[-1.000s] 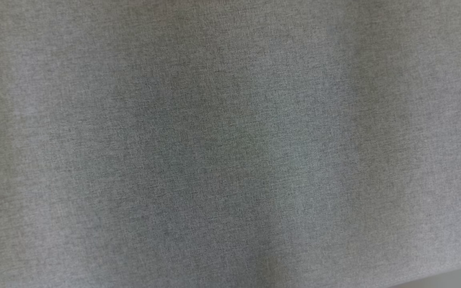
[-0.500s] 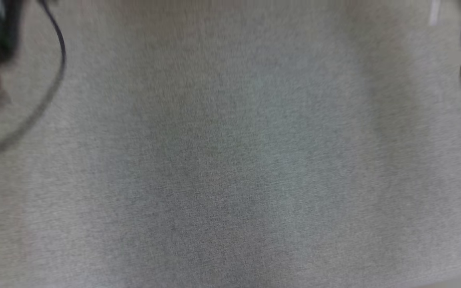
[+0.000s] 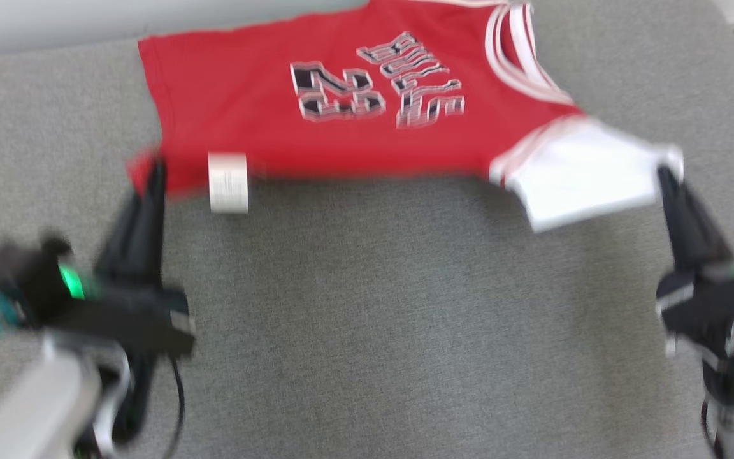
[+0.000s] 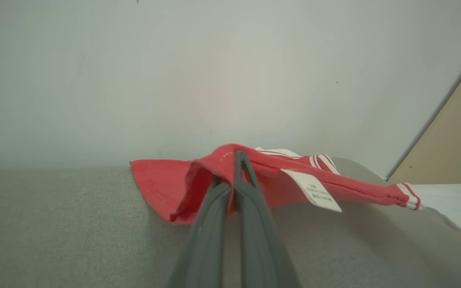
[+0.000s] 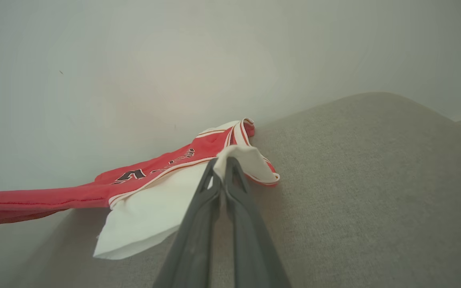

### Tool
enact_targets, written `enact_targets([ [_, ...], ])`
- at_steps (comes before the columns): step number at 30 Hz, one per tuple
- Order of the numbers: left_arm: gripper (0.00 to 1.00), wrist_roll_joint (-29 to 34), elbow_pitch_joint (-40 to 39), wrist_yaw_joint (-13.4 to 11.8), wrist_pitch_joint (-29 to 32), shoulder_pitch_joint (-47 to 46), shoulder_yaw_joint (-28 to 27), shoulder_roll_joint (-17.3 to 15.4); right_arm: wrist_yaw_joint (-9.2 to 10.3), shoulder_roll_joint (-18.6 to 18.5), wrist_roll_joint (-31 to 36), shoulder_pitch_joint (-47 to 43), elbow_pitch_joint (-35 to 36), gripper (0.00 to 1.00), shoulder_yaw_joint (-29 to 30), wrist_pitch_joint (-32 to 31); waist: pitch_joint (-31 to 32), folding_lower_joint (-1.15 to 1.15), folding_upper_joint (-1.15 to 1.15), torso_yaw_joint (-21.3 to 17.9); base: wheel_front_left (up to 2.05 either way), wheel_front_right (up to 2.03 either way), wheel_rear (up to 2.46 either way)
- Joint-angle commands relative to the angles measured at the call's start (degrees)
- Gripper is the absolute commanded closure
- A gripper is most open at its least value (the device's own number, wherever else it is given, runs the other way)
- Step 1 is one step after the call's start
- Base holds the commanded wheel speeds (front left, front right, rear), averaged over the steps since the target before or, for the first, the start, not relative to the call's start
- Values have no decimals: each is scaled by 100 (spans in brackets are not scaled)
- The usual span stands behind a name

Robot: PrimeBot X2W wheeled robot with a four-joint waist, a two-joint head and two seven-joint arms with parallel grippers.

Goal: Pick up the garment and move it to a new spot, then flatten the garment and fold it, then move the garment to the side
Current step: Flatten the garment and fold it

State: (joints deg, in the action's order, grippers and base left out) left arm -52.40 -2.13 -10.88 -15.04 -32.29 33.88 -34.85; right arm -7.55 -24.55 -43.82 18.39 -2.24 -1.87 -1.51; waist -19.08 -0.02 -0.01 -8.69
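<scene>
The garment is a red jersey with black-and-white lettering, white trim and a white sleeve. It is stretched between my two grippers, near edge lifted off the grey fabric surface. My left gripper is shut on its red hem corner, beside a white label. My right gripper is shut on the white sleeve's edge. The far part of the jersey lies on the surface.
The grey fabric surface stretches wide in front of me, with a rounded corner at the far right. A pale wall rises behind it. A tan panel stands at the right in the left wrist view.
The head camera has swung up, so the picture shifted from bare grey fabric to the jersey and both grippers holding it. One earlier frame showed cables and parts of my arms at the edges.
</scene>
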Motion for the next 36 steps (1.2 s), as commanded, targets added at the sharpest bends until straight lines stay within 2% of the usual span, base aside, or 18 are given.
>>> enact_targets([
  [1,100,55,-55,-12,-18,249,-54,34,10,126,56,-212,92,100,124,-53,134,2,1,-34,0,0,0],
  [8,100,385,88,129,-19,1730,-500,466,10,807,602,-1536,702,100,728,-621,459,2,1,10,0,0,0],
  [13,100,786,383,389,-19,2598,-868,854,10,1120,884,-2177,798,100,888,-855,725,2,1,14,0,0,0],
  [19,100,1416,645,921,-19,3277,-1244,1286,10,1389,919,-2908,724,100,1025,-1121,1005,2,1,144,0,0,0],
  [24,100,2248,598,1373,-19,3682,-1407,1415,10,1596,867,-3526,750,100,1230,-1235,1150,2,1,238,0,0,0],
  [27,100,2581,585,1511,-19,3868,-1450,1408,10,1639,853,-3665,779,100,1253,-1271,1161,2,1,232,0,0,0],
  [33,100,2917,761,1760,-20,3989,-1797,1819,10,1780,762,-3480,969,100,1309,-1265,1137,2,1,276,0,0,0],
  [36,100,2963,739,1787,-20,3892,-1859,1956,10,1774,704,-3358,1032,100,1378,-1255,1133,2,1,311,0,0,0],
])
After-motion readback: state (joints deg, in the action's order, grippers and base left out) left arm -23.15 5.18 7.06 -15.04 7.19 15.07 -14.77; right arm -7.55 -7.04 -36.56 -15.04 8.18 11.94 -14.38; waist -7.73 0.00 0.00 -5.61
